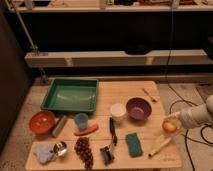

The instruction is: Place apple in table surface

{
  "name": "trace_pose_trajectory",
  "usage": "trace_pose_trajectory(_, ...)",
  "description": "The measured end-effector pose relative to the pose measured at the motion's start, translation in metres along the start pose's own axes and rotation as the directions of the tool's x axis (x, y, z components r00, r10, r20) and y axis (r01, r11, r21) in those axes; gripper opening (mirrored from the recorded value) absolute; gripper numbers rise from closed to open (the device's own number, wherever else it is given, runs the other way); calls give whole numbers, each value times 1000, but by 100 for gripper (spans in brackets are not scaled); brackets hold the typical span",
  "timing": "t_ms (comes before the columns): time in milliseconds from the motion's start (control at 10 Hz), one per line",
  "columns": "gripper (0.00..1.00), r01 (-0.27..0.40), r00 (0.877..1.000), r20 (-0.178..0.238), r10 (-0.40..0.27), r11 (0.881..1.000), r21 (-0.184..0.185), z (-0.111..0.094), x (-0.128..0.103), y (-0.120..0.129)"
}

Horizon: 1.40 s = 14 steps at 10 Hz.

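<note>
Gripper [170, 125] at far right, mid-height

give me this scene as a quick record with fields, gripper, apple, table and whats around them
gripper: at the table's right edge, arm coming in from the right
apple: at the gripper, by the right edge; resting or lifted, cannot tell
table surface: tan wooden slats
back left: green tray
middle: purple bowl, white cup, blue cup, carrot
left: orange bowl
front: grapes, green sponge
</note>
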<state>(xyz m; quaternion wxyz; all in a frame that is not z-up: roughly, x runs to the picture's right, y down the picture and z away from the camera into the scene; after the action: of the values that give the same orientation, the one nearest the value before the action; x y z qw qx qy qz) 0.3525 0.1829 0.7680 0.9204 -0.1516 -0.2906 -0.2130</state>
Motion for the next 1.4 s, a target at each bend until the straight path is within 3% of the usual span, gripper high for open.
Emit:
trace_pose_trajectory(300, 0, 31, 999, -8, -31, 999, -45, 14, 5, -14)
trace_pose_trajectory(800, 1, 93, 995, -18, -96, 988, -124, 33, 0, -13)
trace_pose_trajectory(1000, 18, 132, 990, -23, -137, 979, -157, 41, -3, -21)
trace_pose_trajectory(1400, 57, 147, 988, -20, -152, 977, -152, 48, -1, -25)
